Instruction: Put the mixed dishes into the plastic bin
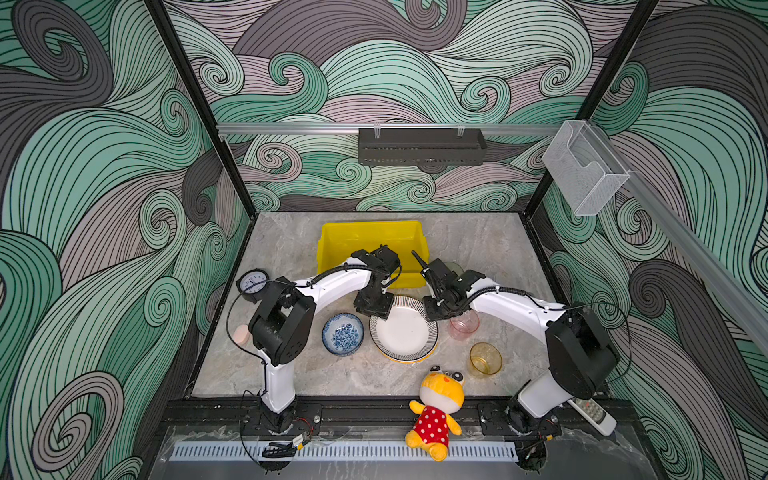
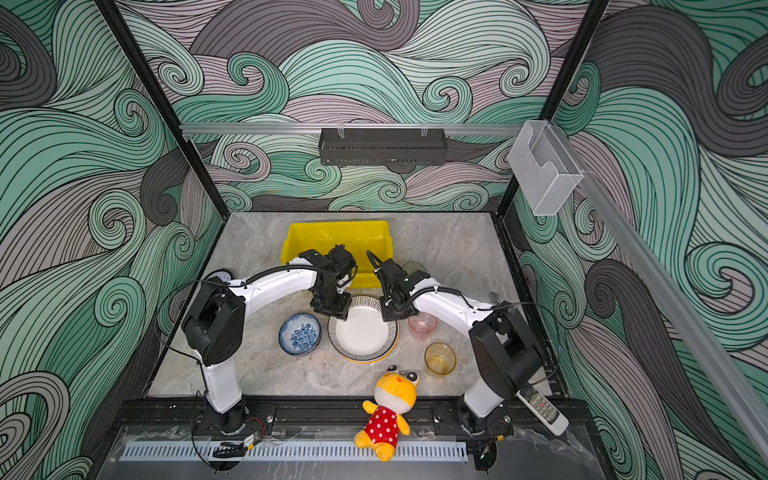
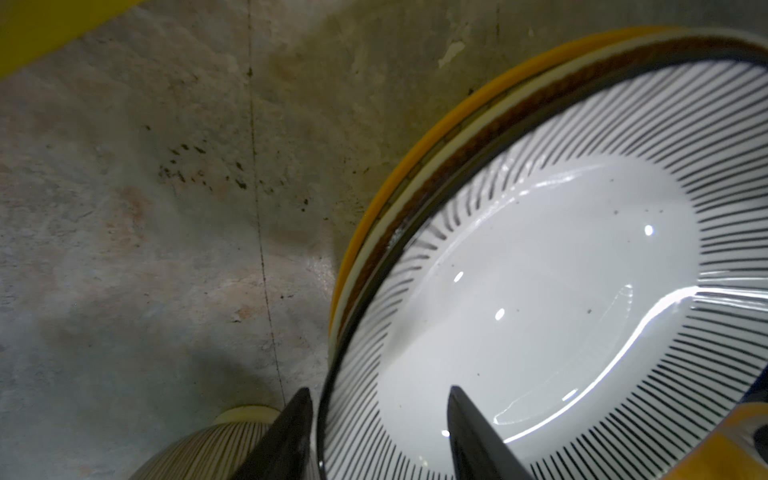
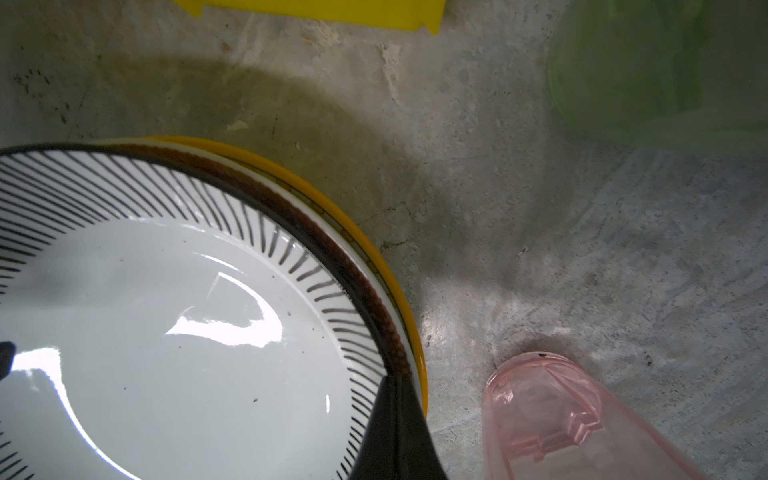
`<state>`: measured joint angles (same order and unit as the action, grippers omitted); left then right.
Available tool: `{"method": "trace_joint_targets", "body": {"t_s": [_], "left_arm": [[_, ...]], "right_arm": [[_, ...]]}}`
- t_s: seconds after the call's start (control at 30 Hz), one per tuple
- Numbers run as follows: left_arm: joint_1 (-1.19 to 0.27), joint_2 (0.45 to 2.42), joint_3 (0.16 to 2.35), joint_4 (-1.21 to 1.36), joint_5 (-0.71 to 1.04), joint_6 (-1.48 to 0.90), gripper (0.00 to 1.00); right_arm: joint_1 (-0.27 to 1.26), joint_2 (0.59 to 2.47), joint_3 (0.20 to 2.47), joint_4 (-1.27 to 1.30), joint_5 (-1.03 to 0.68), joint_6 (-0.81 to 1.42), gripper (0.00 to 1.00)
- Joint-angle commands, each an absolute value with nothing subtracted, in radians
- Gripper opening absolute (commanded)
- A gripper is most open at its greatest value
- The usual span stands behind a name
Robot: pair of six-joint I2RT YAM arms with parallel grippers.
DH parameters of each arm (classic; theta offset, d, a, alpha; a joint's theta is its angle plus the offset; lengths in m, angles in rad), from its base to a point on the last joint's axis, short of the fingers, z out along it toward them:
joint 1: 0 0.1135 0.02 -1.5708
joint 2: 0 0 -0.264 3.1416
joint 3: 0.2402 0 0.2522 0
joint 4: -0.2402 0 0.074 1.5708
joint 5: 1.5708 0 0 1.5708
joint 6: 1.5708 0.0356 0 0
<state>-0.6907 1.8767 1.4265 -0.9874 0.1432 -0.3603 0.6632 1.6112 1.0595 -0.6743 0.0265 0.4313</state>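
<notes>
A stack of plates sits mid-table, with a black-striped white plate (image 1: 405,330) (image 2: 363,330) on top. Brown-rimmed (image 4: 332,249) and yellow-rimmed (image 4: 374,257) plates lie under it. My left gripper (image 1: 376,313) (image 3: 380,390) is open; one finger stands outside the striped plate's (image 3: 540,291) rim, the other inside. My right gripper (image 1: 434,313) (image 4: 395,380) is shut, its tip at the opposite rim where the striped plate (image 4: 166,332) meets the plate below. The yellow plastic bin (image 1: 372,224) (image 2: 338,226) stands behind. Nearby are a blue floral bowl (image 1: 343,334), pink cup (image 1: 464,324) (image 4: 561,415), amber cup (image 1: 485,359) and green cup (image 1: 454,268) (image 4: 656,70).
A yellow plush toy (image 1: 436,409) lies at the front edge and a remote (image 1: 592,415) at front right. A black clock (image 1: 252,282) and a small pink round thing (image 1: 241,334) sit at left. A dark tray (image 1: 422,145) and clear box (image 1: 586,166) hang on the walls.
</notes>
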Motion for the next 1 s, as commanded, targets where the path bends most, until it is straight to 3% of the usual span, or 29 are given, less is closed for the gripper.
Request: {"method": "trace_joint_targets", "body": {"t_s": [0.0,0.2,0.47,0.97], "left_arm": [[-0.688,1.887,1.453,-1.017,0.171,-0.371,0.54],[-0.678,1.887,1.45,-1.023,0.201,-0.368,0.52],[-0.651,1.887,1.419,-1.004,0.26,-0.375,0.42],[-0.638,1.899,1.408,-0.991,0.268,-0.38,0.32]], "right_arm": [[0.677,1.634,1.023,-0.717,0.016,0.46,0.05],[0.687,1.634,1.026,-0.718,0.014,0.468,0.05],[0.693,1.634,1.026,-0.717,0.012,0.475,0.05],[0.71,1.618,1.019,-0.717,0.019,0.493,0.04]]}}
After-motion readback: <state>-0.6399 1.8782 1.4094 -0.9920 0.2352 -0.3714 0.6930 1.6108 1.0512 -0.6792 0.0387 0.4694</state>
